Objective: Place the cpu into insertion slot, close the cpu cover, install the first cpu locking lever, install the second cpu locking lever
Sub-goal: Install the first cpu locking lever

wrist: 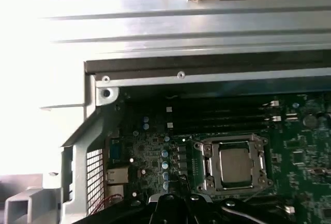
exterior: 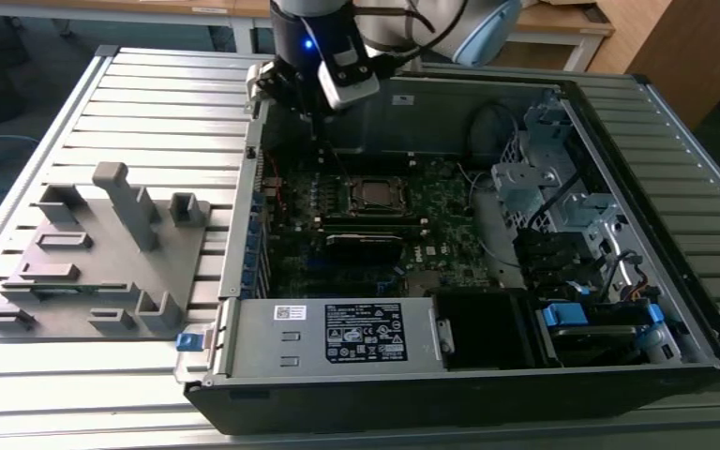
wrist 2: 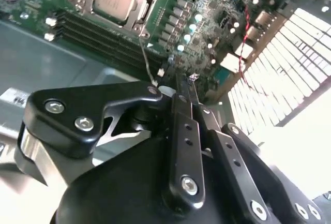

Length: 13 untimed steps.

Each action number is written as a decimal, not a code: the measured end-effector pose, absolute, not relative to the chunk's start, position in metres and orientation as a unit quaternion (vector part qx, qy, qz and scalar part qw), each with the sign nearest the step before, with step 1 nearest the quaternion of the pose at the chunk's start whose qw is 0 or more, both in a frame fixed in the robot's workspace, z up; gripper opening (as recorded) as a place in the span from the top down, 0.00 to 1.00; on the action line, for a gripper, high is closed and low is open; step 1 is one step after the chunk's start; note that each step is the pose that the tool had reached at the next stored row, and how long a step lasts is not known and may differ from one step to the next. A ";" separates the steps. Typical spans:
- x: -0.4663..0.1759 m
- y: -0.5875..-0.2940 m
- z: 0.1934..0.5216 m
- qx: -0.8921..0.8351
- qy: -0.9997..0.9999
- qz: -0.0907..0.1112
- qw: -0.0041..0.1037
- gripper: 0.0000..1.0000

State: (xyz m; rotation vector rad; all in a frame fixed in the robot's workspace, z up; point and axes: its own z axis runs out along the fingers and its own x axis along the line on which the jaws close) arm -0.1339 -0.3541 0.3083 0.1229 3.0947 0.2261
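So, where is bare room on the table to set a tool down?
Bare slats of the table lie between the grey fixture and the far edge, up to the computer case, and on the exterior view's right of the case. Crowded: inside the case; the strip between fixture and case is narrow.

arm (exterior: 316, 28) cut off at the exterior view's top, gripper (wrist: 178, 199) cropped in first wrist view
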 end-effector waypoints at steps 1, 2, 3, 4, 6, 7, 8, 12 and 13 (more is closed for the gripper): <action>-0.134 -0.354 0.313 0.040 0.996 0.073 0.018 0.89; -0.134 -0.354 0.317 0.040 0.996 0.073 0.018 0.89; -0.134 -0.354 0.322 0.040 0.996 0.073 0.018 0.89; -0.134 -0.354 0.327 0.040 0.996 0.073 0.018 0.89; -0.134 -0.354 0.335 0.040 0.996 0.073 0.018 0.89; -0.134 -0.354 0.336 0.040 0.996 0.074 0.018 0.89; -0.134 -0.354 0.336 0.040 0.996 0.074 0.018 0.89; -0.134 -0.354 0.336 0.040 0.996 0.075 0.018 0.89; -0.134 -0.354 0.336 0.040 0.996 0.075 0.018 0.89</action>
